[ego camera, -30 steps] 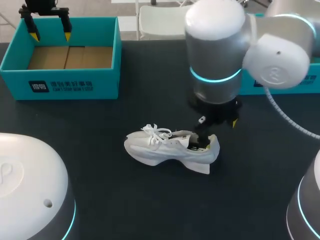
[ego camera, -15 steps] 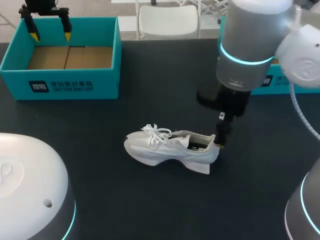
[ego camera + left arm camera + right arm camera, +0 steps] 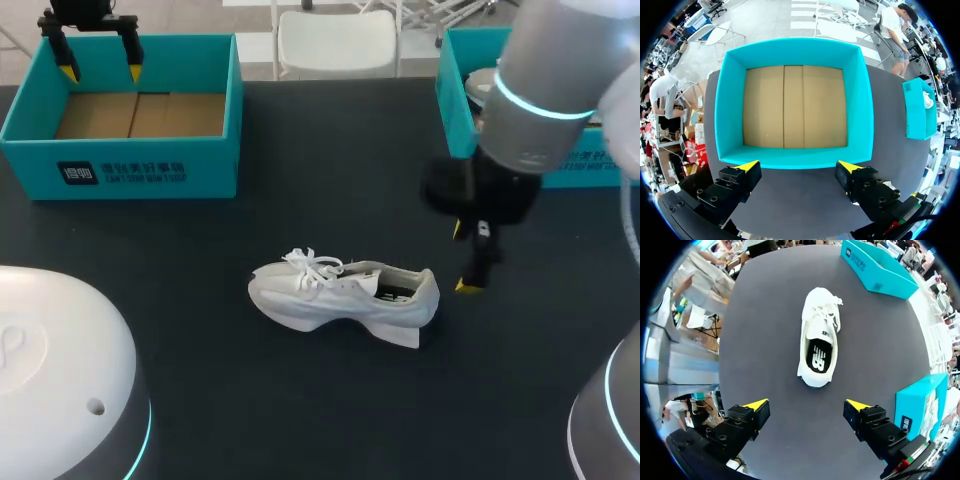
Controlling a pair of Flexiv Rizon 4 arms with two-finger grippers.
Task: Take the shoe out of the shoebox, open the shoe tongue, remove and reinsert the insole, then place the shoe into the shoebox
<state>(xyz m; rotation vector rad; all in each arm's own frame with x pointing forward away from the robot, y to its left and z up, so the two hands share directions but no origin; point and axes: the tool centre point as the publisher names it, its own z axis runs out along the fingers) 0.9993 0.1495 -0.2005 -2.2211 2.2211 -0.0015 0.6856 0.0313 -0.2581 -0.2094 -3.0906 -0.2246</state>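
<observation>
Your right end effector (image 3: 468,258) had pulled away from the heel of the shoe (image 3: 340,297), where its fingers sat a second earlier. It hung to the right of the heel, clear of it, with its fingers wide and holding nothing. The white shoe had not shifted. It stood on its sole near the middle of the dark counter (image 3: 300,210), toe to the left and laces loose, with the dark insole (image 3: 816,355) showing inside its opening.

That suggested the work inside the shoe was finished or paused. Lifting the shoe into the shoebox (image 3: 150,172) was probably what remained.

Your left end effector (image 3: 100,72) hung over the far edge of the empty shoebox at the far left, fingers wide, also empty.

Counted:
- one shoe
- one insole
- two teal boxes: the open shoebox, and a second box (image 3: 455,95) at the far right with something pale inside
- two end effectors
</observation>
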